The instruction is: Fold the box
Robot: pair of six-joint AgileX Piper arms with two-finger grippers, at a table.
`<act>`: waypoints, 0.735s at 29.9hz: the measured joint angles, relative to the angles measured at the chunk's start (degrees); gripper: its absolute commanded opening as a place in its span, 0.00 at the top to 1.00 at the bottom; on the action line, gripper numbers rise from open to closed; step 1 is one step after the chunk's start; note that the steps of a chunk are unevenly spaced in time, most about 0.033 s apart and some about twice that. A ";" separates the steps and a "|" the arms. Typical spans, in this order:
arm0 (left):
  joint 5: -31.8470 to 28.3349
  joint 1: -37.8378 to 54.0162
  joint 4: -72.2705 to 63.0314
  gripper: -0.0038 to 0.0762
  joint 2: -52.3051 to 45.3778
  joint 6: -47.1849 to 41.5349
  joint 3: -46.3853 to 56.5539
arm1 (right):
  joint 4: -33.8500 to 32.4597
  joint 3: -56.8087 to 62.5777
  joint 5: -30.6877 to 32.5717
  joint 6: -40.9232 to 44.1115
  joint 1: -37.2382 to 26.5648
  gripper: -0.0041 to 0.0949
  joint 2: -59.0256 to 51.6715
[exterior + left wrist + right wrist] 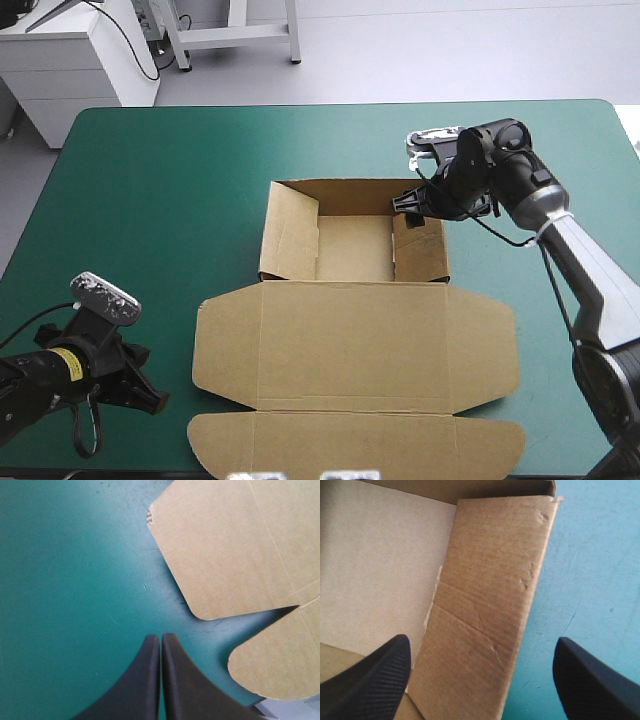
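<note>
My left pincer is closed, its two black fingers pressed together and holding nothing. It is near the table's near left corner, just beside a rounded corner of the lid. The brown box lies in the middle of the teal-green cover as an open tray, with the lid flat toward me. Farther away, my right pincer stands wide over the right wall, one finger inside the tray and one outside. I judge that the step is tucking this wall. Next I must come down and pinch it squarely, without crushing the board.
</note>
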 measured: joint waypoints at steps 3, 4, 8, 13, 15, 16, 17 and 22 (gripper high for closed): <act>0.00 0.00 0.00 0.96 -1.78 -0.53 1.18 | -0.91 0.00 -0.18 0.25 0.00 0.22 2.90; 0.00 0.00 0.00 0.96 -2.39 -0.85 1.36 | -1.31 0.00 -0.25 0.37 0.00 0.23 3.90; 0.00 0.00 0.00 0.96 -4.58 -1.48 1.55 | -2.45 0.00 -0.85 1.36 0.00 0.25 7.19; 0.00 0.00 0.00 0.96 -5.76 -1.60 1.78 | -2.40 0.00 -1.27 1.70 0.00 0.41 9.40; 0.00 0.00 0.00 0.96 -5.80 -1.66 1.96 | -2.40 0.00 -1.32 1.70 0.00 0.51 9.75; 0.00 0.00 0.00 0.96 -5.80 -1.78 1.98 | -2.40 0.00 -1.32 1.70 0.00 0.55 9.92; 0.00 0.00 0.00 0.96 -5.83 -1.77 2.04 | -2.40 0.00 -1.36 1.70 0.00 0.60 9.99; 0.00 0.00 0.00 0.96 -5.83 -1.79 2.06 | -2.47 0.00 -1.43 1.74 0.00 0.81 10.03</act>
